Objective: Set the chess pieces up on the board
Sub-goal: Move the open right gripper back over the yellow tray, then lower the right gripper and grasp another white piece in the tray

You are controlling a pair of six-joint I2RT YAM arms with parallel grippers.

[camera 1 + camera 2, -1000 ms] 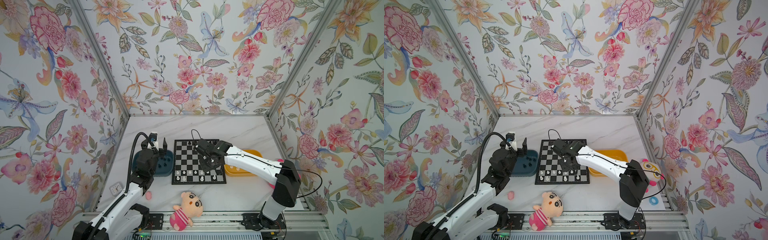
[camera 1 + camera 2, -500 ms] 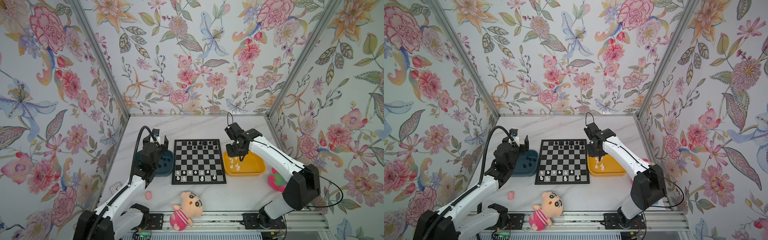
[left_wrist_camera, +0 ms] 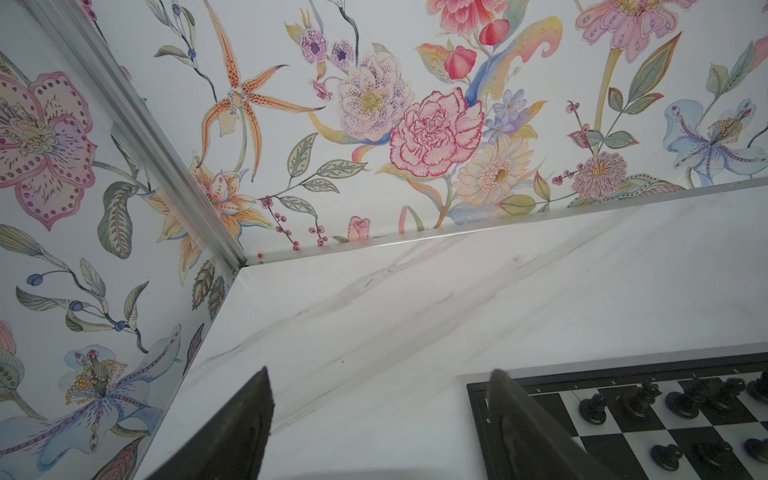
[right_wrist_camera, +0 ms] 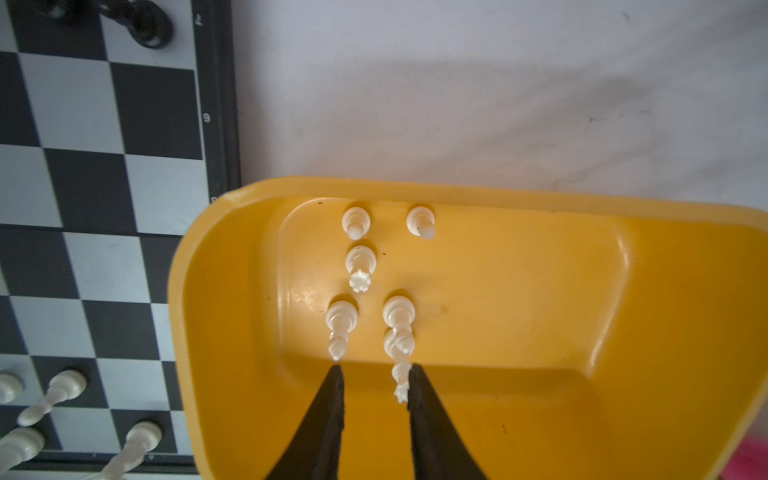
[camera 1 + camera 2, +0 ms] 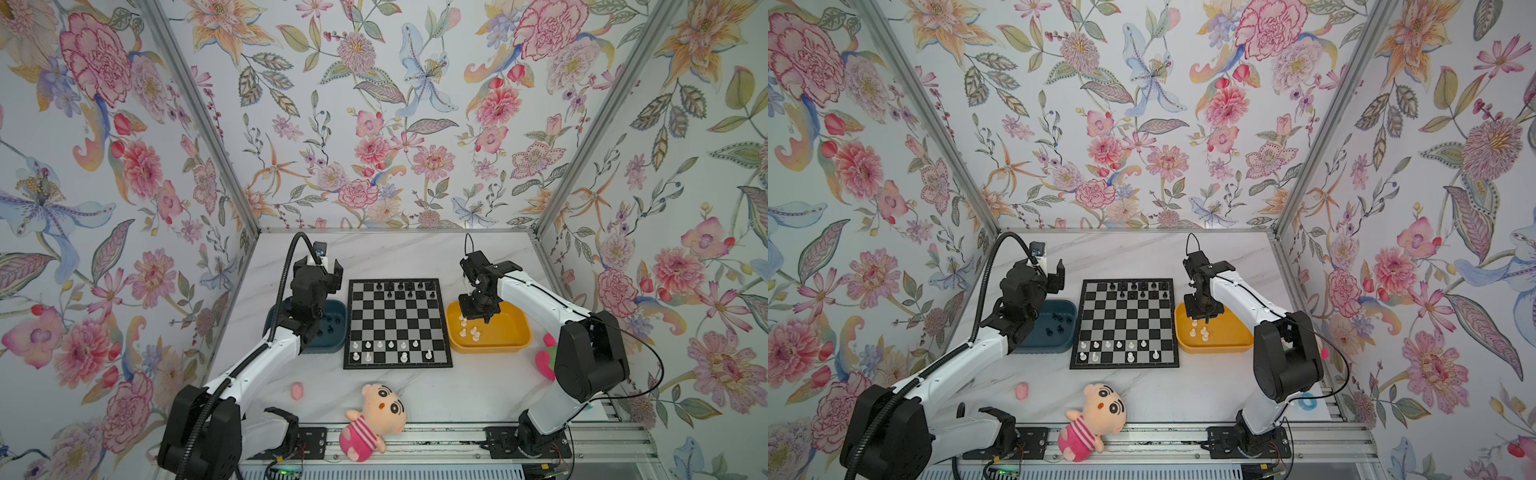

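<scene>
**Right gripper (image 4: pixel 376 372) above the yellow tray (image 4: pixel 415 189), fingers slightly apart, pinching nothing.**
The tip of a tall white piece (image 4: pixel 401 374) shows below the gap near one finger, with other white pieces (image 4: pixel 359 262) just beyond. The tray rim lies just beside the board (image 5: pixel 397 324) at centre frame. The left gripper (image 3: pixel 380 374) is spread wide and empty, with bare marble table (image 3: pixel 415 291) running to the back wall. Only the top views show the blue tray (image 5: pixel 338 307) at centre left; black pieces (image 5: pixel 399 286) stand along the board's far edge.
</scene>
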